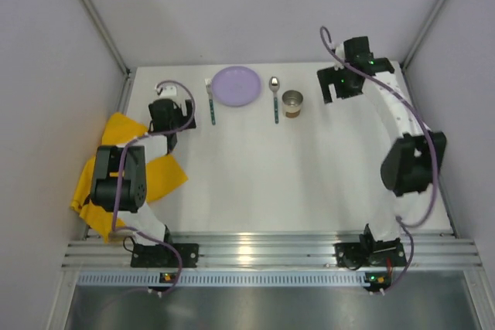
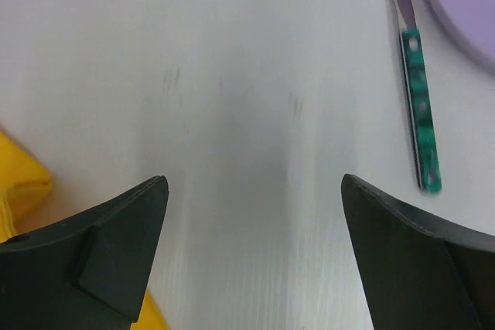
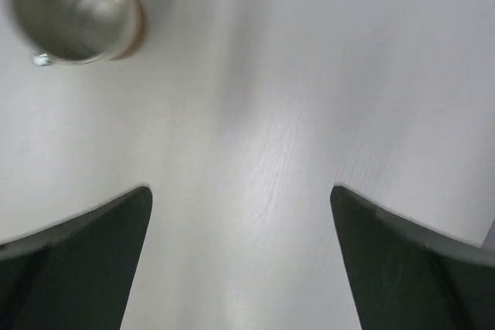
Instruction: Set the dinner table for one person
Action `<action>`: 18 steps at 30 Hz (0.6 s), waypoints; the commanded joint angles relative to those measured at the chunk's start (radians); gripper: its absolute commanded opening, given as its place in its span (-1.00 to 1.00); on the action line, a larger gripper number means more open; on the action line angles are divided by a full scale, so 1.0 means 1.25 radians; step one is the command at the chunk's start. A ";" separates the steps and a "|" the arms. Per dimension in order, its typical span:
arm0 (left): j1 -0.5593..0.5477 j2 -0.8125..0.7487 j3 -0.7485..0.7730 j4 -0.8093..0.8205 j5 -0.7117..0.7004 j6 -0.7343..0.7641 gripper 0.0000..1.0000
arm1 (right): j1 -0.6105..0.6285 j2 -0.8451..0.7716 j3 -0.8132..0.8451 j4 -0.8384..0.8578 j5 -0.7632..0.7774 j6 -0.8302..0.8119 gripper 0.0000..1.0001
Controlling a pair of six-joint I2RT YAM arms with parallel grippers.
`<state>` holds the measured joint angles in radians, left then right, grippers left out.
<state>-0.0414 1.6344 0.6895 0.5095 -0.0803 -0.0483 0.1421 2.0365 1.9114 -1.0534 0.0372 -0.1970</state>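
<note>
Here the dinner table (image 1: 255, 179), a large flat white matte top edged by silver aluminium rails, fills the middle of the top view, with both arm bases bolted at its near edge. Along its far side lies a row of tableware: a round lilac plate (image 1: 237, 85), a metal fork with a green patterned handle (image 1: 210, 103) just to its left, and a metal spoon with a green handle (image 1: 274, 99) just to its right. A small round metal cup (image 1: 292, 103) stands upright just right of the spoon. A crumpled yellow cloth mat (image 1: 166, 175) lies at the table's left edge, partly under the left arm.

The left gripper (image 2: 254, 191) hangs over bare tabletop left of the fork, its black fingers spread wide apart with nothing between them. The right gripper (image 3: 240, 195) hangs over bare tabletop to the right of the cup, its jaws likewise wide apart and holding nothing.
</note>
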 commanded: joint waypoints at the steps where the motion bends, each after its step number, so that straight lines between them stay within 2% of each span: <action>1: 0.006 0.086 0.279 -0.484 -0.124 -0.146 0.97 | 0.053 -0.480 -0.270 0.334 -0.043 0.245 0.99; 2: 0.006 0.102 0.330 -0.561 -0.128 -0.172 0.97 | 0.051 -0.545 -0.375 0.415 -0.032 0.428 1.00; 3: 0.006 0.115 0.408 -0.653 -0.133 -0.198 0.97 | 0.029 -0.654 -0.580 0.525 -0.084 0.422 0.99; 4: 0.006 0.109 0.431 -0.686 -0.133 -0.229 0.97 | 0.019 -0.684 -0.632 0.571 -0.211 0.443 0.99; 7: 0.007 0.026 0.441 -0.706 -0.131 -0.264 0.97 | 0.026 -0.699 -0.672 0.485 -0.244 0.485 0.99; 9: 0.009 -0.009 0.428 -0.725 -0.183 -0.294 0.97 | 0.043 -0.722 -0.703 0.447 -0.259 0.488 0.99; 11: 0.012 -0.010 0.451 -0.877 -0.230 -0.359 0.97 | 0.046 -0.742 -0.722 0.420 -0.290 0.515 0.99; 13: 0.017 0.002 0.473 -0.966 -0.276 -0.398 0.97 | 0.059 -0.790 -0.767 0.407 -0.355 0.535 1.00; 14: 0.017 -0.009 0.460 -1.004 -0.290 -0.404 0.97 | 0.080 -0.812 -0.785 0.405 -0.357 0.566 0.99; 18: 0.017 -0.084 0.298 -0.960 -0.272 -0.408 0.97 | 0.140 -0.918 -0.898 0.403 -0.339 0.646 0.99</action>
<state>-0.0238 1.6104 1.1652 -0.5831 -0.3847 -0.5060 0.2684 1.0138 0.8242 -0.5732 -0.3416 0.4950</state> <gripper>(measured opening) 0.985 0.996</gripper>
